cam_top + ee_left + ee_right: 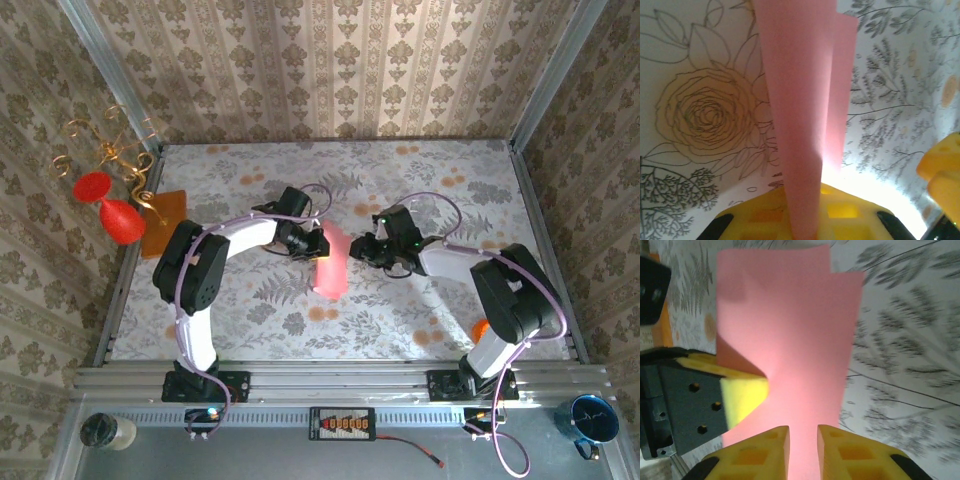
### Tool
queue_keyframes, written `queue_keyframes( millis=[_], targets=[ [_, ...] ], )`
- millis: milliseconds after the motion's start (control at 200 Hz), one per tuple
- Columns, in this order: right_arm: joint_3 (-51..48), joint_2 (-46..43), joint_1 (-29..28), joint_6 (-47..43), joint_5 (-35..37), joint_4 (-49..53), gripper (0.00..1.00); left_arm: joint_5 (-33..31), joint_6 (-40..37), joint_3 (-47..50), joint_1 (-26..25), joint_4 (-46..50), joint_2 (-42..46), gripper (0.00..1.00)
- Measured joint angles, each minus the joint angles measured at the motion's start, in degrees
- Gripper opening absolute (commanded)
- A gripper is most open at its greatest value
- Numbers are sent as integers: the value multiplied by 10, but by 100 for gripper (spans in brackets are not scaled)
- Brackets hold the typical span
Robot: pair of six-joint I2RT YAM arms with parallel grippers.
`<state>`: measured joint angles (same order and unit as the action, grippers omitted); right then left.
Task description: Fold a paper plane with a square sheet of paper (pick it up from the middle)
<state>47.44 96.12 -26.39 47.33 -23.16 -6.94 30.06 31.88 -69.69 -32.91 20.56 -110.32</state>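
The square sheet of paper point(330, 265) is salmon pink, folded double and held up off the table between my two grippers. My left gripper point(312, 241) is shut on it; in the left wrist view the folded sheet point(800, 125) rises straight out of the closed yellow jaws point(807, 215). My right gripper point(362, 247) sits at the sheet's right side. Its yellow fingers point(803, 432) stand a narrow gap apart, with the pink sheet point(800, 340) showing through that gap. A fingertip point(742, 395) of the left gripper pinches the sheet's left edge there.
A darker orange sheet point(165, 222) lies at the table's left edge beside a red and gold ornament point(115, 190). A small orange object point(480, 327) sits by the right arm's base. A blue cup point(592, 418) stands off the table at the near right.
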Motion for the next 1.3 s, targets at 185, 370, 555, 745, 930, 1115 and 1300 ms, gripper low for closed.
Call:
queue_keyframes(
  millis=[185,370,555,745,930,1115,1300],
  targets=[
    [27,53,-23,10,-7,-6,13,-18,0,10,0,1,-3,12],
    [61,89,-32,11,-8,-2,10,-30,1,11,-1,1,-5,14],
    [80,120,-35,19,-3,5,9,-43,12,12,-1,0,-5,15],
    [81,127,-36,23,12,20,9,-53,30,31,-1,-16,1,20],
    [81,127,-39,23,19,20,9,-69,47,55,-1,-22,27,32],
    [85,127,-42,24,26,26,10,-95,72,81,-1,-16,63,45],
    [86,127,-42,27,28,27,10,-116,108,110,-20,-19,88,48]
  ],
)
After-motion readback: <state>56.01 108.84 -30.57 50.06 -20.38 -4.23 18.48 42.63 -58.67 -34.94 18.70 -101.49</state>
